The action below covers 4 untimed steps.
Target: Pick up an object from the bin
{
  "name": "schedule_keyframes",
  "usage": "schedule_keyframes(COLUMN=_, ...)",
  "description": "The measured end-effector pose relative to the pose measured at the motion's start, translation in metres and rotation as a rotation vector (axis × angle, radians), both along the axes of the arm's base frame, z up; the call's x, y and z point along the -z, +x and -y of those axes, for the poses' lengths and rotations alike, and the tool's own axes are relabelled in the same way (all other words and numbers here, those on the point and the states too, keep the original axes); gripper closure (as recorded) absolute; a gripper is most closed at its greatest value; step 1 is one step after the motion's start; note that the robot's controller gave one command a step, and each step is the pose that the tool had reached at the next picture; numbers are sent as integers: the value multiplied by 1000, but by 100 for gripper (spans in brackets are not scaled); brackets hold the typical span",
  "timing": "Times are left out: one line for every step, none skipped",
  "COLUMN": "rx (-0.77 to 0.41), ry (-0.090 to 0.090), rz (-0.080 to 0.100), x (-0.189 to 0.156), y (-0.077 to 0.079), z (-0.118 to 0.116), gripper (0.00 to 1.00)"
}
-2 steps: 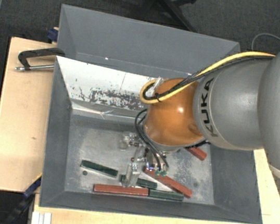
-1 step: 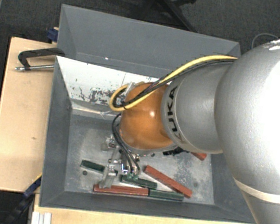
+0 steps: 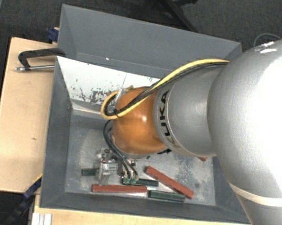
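Grey bin (image 3: pixel 54 138): the gripper (image 3: pixel 111 167) hangs near the front edge, seemingly over a red stick (image 3: pixel 118 189), beside a dark green stick (image 3: pixel 89 171); whether spread or pinching, cannot tell.

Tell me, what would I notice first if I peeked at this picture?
The huge silver arm sweeping in from the right grabs the eye first, with its shiny orange cover over the middle of the grey bin. Below that, the end effector hangs low over a few thin things lying along the bin's near side: red sticks and dark green sticks.
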<state>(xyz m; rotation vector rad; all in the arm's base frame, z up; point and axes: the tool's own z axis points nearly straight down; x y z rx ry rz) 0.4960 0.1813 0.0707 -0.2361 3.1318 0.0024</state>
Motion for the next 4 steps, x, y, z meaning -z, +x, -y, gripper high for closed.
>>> schedule_keyframes(rx=0, ry=0, rz=0, x=0, y=0, z=0, gripper=100)
schedule_keyframes(rx=0, ry=0, rz=0, x=0, y=0, z=0, gripper=100)
schedule_keyframes(rx=0, ry=1, rz=2, x=-41, y=1, z=-1, gripper=100)
schedule_keyframes(rx=0, ry=3, rz=7, x=-48, y=2, z=-1, gripper=100)
